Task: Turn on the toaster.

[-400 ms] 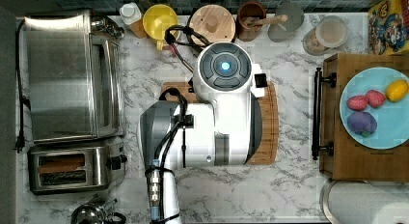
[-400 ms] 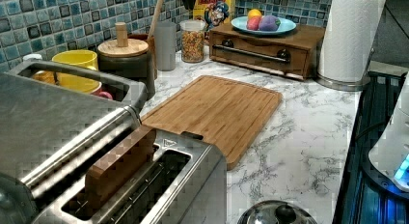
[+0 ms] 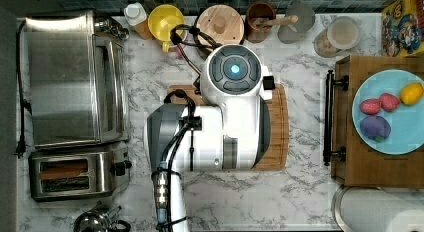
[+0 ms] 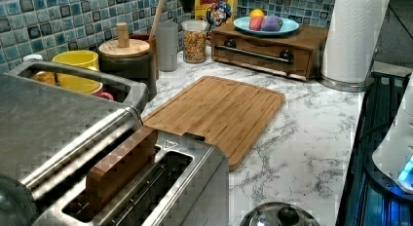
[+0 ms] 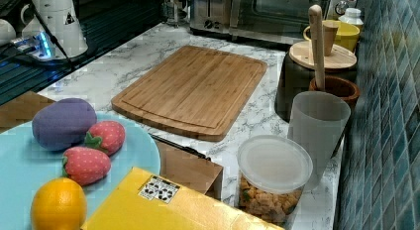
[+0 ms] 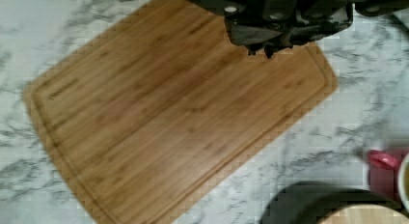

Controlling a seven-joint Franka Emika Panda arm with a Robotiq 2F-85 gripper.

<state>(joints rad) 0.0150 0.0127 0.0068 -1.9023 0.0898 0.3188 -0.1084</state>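
Note:
The toaster (image 3: 75, 173) is a small steel pop-up with two slots, at the lower left of the top view. Its black lever knob (image 3: 121, 168) is on the end facing the arm. In the left view the toaster (image 4: 165, 187) is in the foreground with a brown slice (image 4: 122, 165) standing in one slot. In the right view the toaster (image 5: 210, 12) stands at the far end of the counter. My gripper (image 6: 260, 51) hangs above the bamboo cutting board (image 6: 169, 118), shut, with nothing between the fingers. The arm (image 3: 235, 72) is over the board, well to the right of the toaster in the top view.
A large steel toaster oven (image 3: 75, 82) stands beside the toaster. A yellow mug (image 3: 165, 19), a lidded wooden canister (image 3: 220, 24), a jar (image 3: 342, 34) and a cup line the tiled back wall. A wooden box (image 3: 370, 167) carries a blue plate of toy fruit (image 3: 387, 112). A paper towel roll (image 4: 353, 36) stands near the stove.

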